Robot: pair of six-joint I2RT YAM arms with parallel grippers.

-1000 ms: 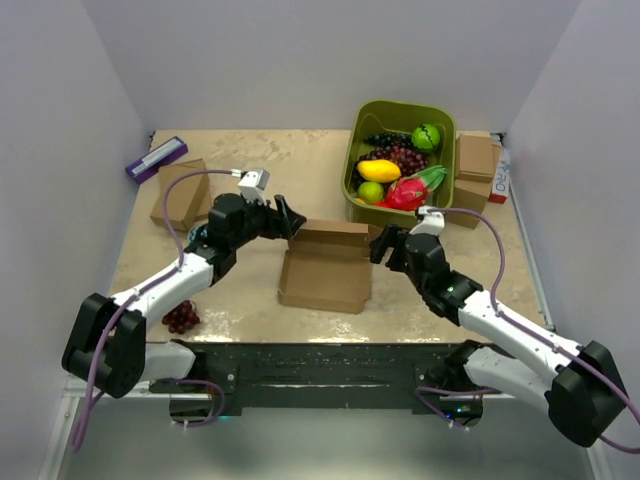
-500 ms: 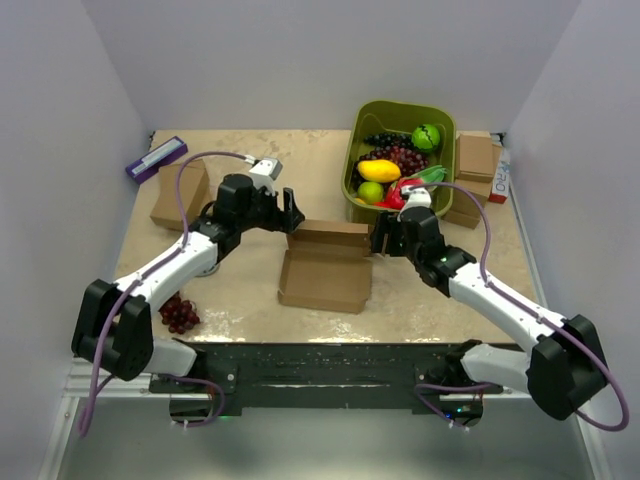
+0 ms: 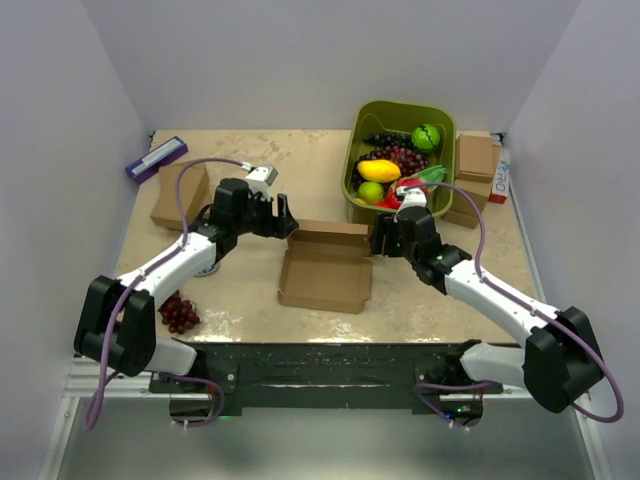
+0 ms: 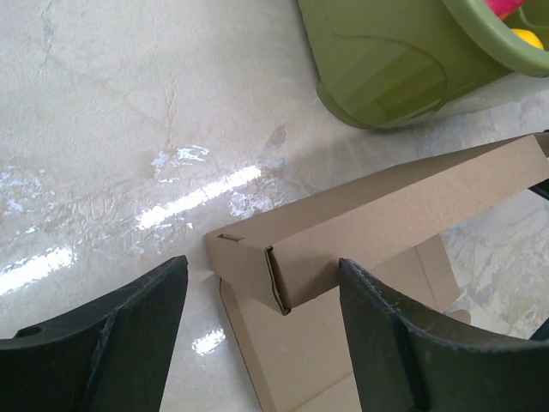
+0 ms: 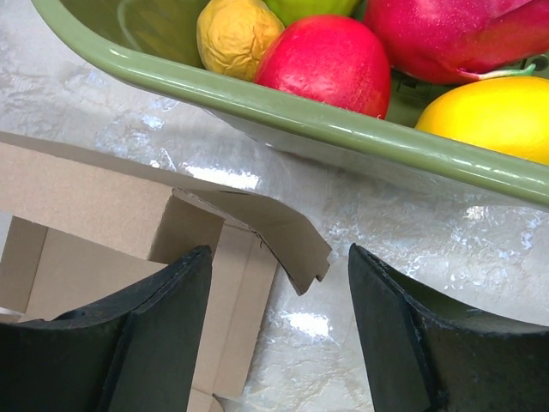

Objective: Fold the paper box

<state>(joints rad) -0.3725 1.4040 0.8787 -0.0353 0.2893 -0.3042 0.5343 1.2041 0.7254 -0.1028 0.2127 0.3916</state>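
Both of your grippers sit at the far corners of the open paper box (image 3: 325, 268).

The paper box lies flat and open side up at mid-counter, a little toward the near edge. Its raised far wall (image 4: 403, 206) marks the long axis, which runs left to right, parallel to the far edge. Your left gripper (image 3: 288, 218) has its fingers spread, and the far-left box corner lies between them unpinched. Your right gripper (image 3: 378, 240) is likewise spread at the far-right corner, where a loose side flap (image 5: 287, 230) curls outward between its fingers. Just beyond that flap is the green bin (image 3: 357, 135) of fruit, toward the far-right corner. A bunch of grapes (image 3: 180, 316) lies by the near-left edge.
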